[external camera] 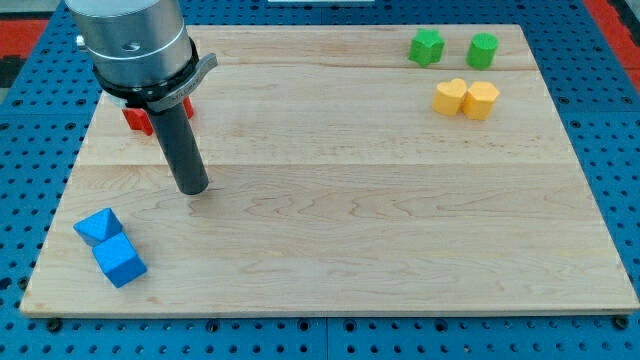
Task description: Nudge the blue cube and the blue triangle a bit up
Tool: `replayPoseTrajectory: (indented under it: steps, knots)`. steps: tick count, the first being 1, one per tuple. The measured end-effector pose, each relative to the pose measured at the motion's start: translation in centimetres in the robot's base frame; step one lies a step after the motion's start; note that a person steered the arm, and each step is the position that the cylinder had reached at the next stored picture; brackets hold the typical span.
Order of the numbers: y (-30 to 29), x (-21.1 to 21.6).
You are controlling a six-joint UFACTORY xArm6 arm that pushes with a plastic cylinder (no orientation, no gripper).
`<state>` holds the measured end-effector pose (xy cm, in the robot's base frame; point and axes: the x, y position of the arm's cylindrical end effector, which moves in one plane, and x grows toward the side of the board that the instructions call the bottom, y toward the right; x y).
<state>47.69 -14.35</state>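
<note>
The blue cube [120,261] lies near the board's bottom left corner. The blue triangle [98,226] touches it just above and to the left. My tip [192,189] rests on the board, up and to the right of both blue blocks, well apart from them. The rod rises from the tip to the arm's grey body at the view's top left.
Red blocks [137,117] sit partly hidden behind the rod at the top left. Two green blocks [426,46] [482,49] and two yellow blocks [450,96] [481,100] sit at the top right. The wooden board [350,230] lies on a blue pegboard.
</note>
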Motion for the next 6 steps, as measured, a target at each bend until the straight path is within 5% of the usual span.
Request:
replayPoseTrajectory:
  steps: [2, 3, 5, 6]
  knots:
    - [0.8, -0.1]
    - [6.1, -0.1]
    - [6.3, 13.4]
    - [1.1, 14.2]
